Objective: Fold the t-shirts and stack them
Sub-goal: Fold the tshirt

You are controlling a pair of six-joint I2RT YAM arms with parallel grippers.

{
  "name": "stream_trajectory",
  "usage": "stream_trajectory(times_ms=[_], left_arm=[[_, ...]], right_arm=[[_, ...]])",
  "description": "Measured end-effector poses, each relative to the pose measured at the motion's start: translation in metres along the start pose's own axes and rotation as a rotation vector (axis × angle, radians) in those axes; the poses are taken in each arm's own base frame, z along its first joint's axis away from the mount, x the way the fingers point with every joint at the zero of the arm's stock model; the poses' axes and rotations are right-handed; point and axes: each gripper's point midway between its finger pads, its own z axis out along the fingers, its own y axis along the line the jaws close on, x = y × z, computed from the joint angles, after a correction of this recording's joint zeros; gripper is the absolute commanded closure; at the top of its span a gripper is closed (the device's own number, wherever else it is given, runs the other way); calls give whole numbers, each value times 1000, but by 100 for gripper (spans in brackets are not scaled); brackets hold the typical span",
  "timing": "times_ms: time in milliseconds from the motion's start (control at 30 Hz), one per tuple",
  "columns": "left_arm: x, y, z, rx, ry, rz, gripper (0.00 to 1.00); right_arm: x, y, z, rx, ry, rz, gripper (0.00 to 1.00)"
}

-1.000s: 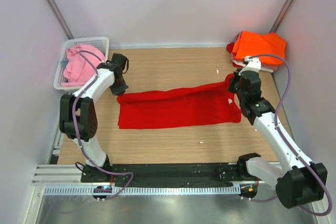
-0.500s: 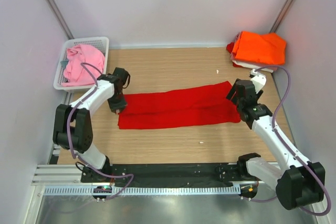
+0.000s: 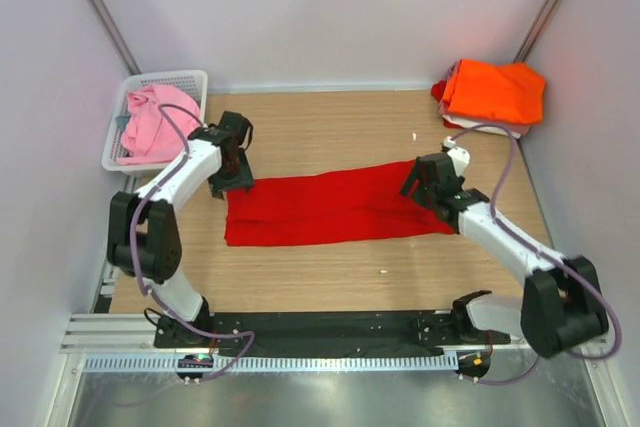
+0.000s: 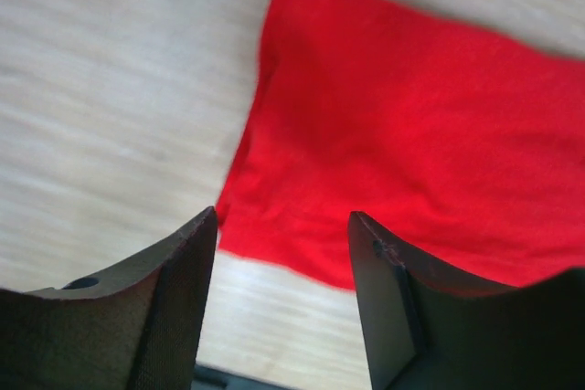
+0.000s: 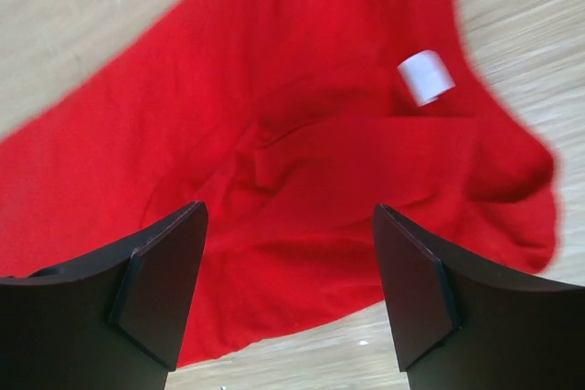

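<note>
Red t-shirt [image 3: 335, 209] lies flat, seemingly folded lengthwise; left fingers [image 4: 164, 317] and right fingers [image 5: 160, 285] apart.

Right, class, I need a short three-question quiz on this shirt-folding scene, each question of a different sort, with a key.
1. True or false: the red shirt lies on the table as a long strip.
2. Where is the pink shirt? A in the white basket; B on the table; C under the red shirt.
3. Fill the gap: the left gripper and the right gripper both have their jaws ____, with nothing between them.
Key: 1 true; 2 A; 3 open.
</note>
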Motion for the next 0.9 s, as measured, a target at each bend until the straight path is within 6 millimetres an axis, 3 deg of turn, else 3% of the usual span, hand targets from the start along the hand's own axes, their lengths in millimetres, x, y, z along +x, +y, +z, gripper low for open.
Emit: stream_trajectory(times_ms=[100,267,433,567,633,800,900], left_arm=[[0,-19,26,-1,29,17,46],[29,-30,75,-52,140,53,48],[36,-33,72,-37,117,50,49],[63,-34,63,-19,118,79,49],[87,-36,54,-2,124,103,48],[156,-46,29,76,163,156,49],[196,-71,10,179,178,160,48]], right_arm=[[30,14,27,12,132,-48,21],[60,17,66,82,272,-92,21],[44,51,103,88,315,-131,21],[20,94,145,46,319,-152,21],[9,117,165,14,315,-151,21],[-22,205,219,-200,281,-107,18],[-26,256,237,-386,265,-75,13]])
